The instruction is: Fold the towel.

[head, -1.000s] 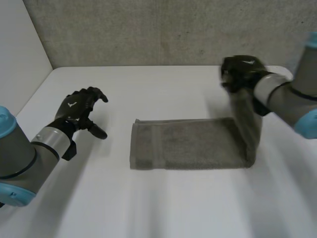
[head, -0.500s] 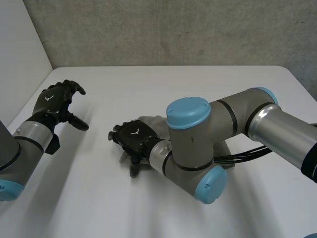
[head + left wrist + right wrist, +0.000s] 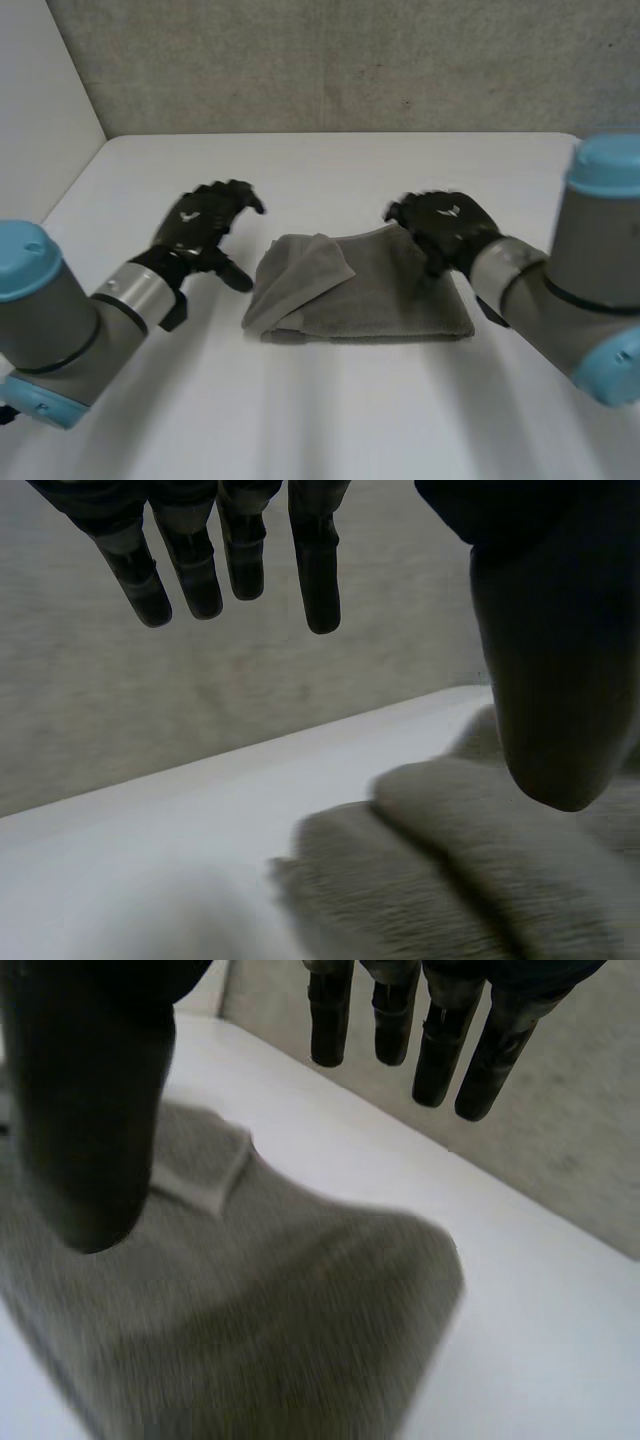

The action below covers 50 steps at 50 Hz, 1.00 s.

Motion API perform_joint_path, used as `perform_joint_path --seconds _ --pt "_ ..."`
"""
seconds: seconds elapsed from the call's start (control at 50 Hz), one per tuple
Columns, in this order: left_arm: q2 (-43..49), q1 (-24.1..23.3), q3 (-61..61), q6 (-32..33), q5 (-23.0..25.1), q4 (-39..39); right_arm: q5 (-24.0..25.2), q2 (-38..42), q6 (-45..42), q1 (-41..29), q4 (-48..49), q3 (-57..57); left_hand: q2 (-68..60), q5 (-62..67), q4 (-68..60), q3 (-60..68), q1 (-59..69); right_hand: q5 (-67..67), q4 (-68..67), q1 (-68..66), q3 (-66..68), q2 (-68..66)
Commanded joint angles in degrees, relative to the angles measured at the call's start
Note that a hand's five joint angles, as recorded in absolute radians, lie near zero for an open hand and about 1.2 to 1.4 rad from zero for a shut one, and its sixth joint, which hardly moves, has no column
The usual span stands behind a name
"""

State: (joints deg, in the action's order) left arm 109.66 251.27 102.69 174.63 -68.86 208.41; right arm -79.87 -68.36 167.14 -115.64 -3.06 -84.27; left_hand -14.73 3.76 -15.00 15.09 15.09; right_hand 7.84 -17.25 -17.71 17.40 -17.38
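A rough grey concrete wall (image 3: 350, 60) runs behind my white table (image 3: 330, 420), and a plain white panel (image 3: 40, 100) closes off the side by my left arm. The table top is smooth and matte, with a rounded far corner on my right.

The towel (image 3: 380, 295) lies around the middle of the table, between my two hands. It is grey-brown terry, doubled over into a broad band with its near edge fairly straight. At the end towards my left hand, a loose flap (image 3: 300, 270) sits slantwise and rumpled on top of the layer below.

My left hand (image 3: 200, 225) hangs above bare table just beside that rumpled end, apart from the cloth. In the left wrist view its fingers (image 3: 230, 560) are relaxed and spread well away from the thumb (image 3: 545, 680), with nothing between them; the towel's bunched end (image 3: 450, 880) lies under the thumb.

My right hand (image 3: 445, 225) is over the far edge of the towel near its other end. In the right wrist view its fingers (image 3: 440, 1030) are loosely extended and parted from the thumb (image 3: 90, 1110), gripping nothing, with the towel (image 3: 250, 1310) lying below the palm. I cannot tell whether the fingertips touch the cloth.
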Motion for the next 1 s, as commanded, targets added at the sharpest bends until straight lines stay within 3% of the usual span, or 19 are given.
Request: perform_joint_path --seconds 0.02,0.16,0.26,0.36,0.52,0.74,1.0 --pt "5.6 -6.9 -5.6 1.0 0.9 -1.3 1.6 -3.3 -0.8 5.7 9.8 -14.4 0.8 0.2 1.1 -1.2 -1.2 6.7 -7.3 -6.8 7.1 -7.2" --pt "12.6 -9.5 -11.8 1.5 -1.2 -3.1 3.9 -2.8 -1.5 5.6 15.9 -19.4 0.8 0.2 1.1 -1.2 -1.2 15.5 -16.0 -15.6 15.9 -15.9" --pt "17.9 -10.5 -17.3 1.6 -7.8 -4.2 3.4 -0.9 -2.8 5.1 19.8 -20.8 0.6 0.3 0.9 -1.0 -1.0 22.9 -23.4 -23.0 23.3 -23.3" --pt "21.0 -10.5 -20.9 1.5 -11.3 -4.2 3.3 2.2 -6.6 5.2 20.8 -21.3 0.6 0.3 0.9 -1.0 -1.0 38.0 -38.5 -38.1 38.4 -38.4" --pt "22.5 -10.4 -24.8 1.4 -19.7 -4.1 2.8 4.0 -7.8 5.4 20.9 -21.1 0.8 0.2 1.1 -1.2 -1.2 53.3 -53.9 -53.4 53.7 -53.7" --pt "23.7 -9.9 -24.9 4.0 -28.8 -5.9 1.6 3.4 -7.8 5.7 20.8 -21.3 0.8 0.2 1.1 -1.2 -1.2 52.6 -53.2 -52.8 53.1 -53.1" --pt "21.9 -7.5 -22.7 7.1 -28.7 -7.0 1.7 2.7 -7.7 5.4 20.8 -22.0 1.5 -0.5 1.8 -1.8 -1.8 51.1 -51.7 -51.3 51.6 -51.6"
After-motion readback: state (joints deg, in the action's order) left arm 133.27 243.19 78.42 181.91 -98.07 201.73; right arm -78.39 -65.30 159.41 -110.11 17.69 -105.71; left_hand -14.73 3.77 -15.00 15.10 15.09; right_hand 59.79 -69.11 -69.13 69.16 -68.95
